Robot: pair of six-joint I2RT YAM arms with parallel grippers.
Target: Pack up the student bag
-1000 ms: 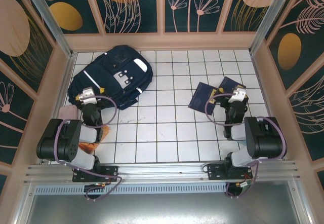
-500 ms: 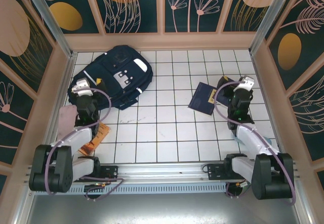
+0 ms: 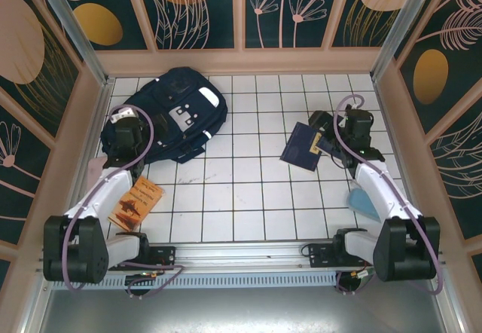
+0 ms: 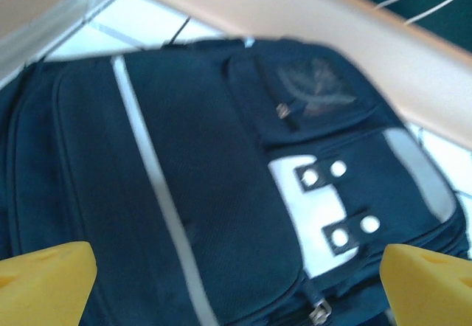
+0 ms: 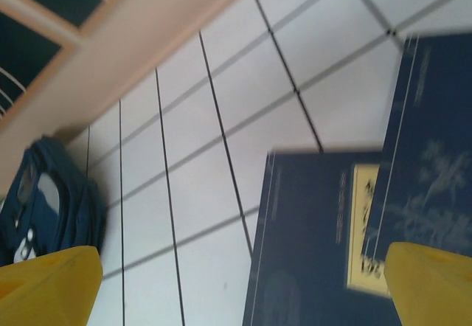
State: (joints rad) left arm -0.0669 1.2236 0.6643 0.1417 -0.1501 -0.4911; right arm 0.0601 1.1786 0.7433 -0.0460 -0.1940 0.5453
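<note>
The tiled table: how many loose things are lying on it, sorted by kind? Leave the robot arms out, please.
Backpack: 1
Navy-blue books: 2
Orange booklet: 1
Pale pink item at the left edge, too hidden to identify: 1
Light-blue item at the right edge, too hidden to identify: 1
Total: 6

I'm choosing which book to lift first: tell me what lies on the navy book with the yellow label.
A second navy book overlaps the labelled book, hiding part of its yellow label. Whatever lies beneath both is covered.
</note>
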